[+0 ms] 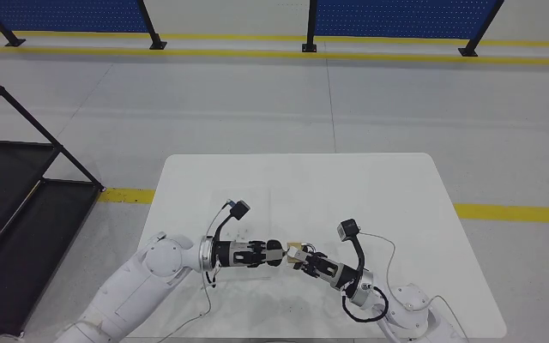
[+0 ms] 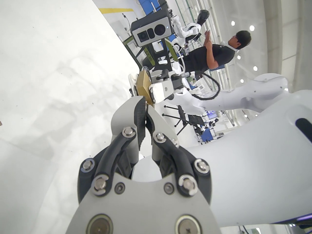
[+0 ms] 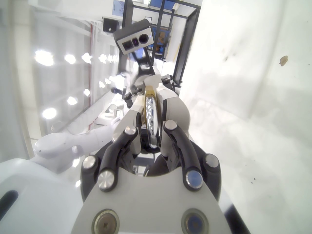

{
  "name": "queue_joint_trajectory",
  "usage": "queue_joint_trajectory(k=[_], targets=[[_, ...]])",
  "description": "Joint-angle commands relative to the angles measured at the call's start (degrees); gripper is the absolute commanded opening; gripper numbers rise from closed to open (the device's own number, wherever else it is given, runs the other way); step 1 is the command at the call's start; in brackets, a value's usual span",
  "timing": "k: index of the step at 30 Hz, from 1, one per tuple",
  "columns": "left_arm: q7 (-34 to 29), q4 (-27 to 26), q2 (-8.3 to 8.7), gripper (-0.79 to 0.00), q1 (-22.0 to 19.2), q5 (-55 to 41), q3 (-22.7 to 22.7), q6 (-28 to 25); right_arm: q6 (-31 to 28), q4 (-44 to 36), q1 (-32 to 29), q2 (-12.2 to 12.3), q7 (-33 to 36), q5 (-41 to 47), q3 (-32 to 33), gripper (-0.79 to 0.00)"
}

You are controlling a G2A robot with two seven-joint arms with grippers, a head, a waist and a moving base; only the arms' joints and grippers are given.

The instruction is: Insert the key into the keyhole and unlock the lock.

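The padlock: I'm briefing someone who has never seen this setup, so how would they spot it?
Look at the white table, on the robot's side, where the two arms meet. The padlock is clamped in the right end effector. It is the one brass-coloured piece, with a shiny metal shackle, among white and black robot parts.

Grey floor (image 1: pixel 257 103) with yellow lines (image 1: pixel 497 212), blue barriers (image 1: pixel 395 17) behind.

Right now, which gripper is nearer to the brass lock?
Right. The right gripper holds the lock between its jaws; the left gripper, jaws shut, has its tip right at the lock's edge.
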Motion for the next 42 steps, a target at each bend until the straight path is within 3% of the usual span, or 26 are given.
queue_joint_trajectory(k=[1,16,42], targets=[[0.58,-0.25,-0.02,-0.785,0.18,1.05,-0.16,-0.48,0.00,0.00,0.00,0.00,0.00,0.00,0.00,-0.785],[5.59,-1.84,-0.08,-0.785,1.67,10.32,-1.70,-5.88,0.00,0.00,0.00,0.00,0.00,0.00,0.00,-0.785],[17.12,-4.31,-0.52,-0.785,3.77,27.39,-3.63,-10.89,0.00,0.00,0.00,0.00,0.00,0.00,0.00,-0.785]])
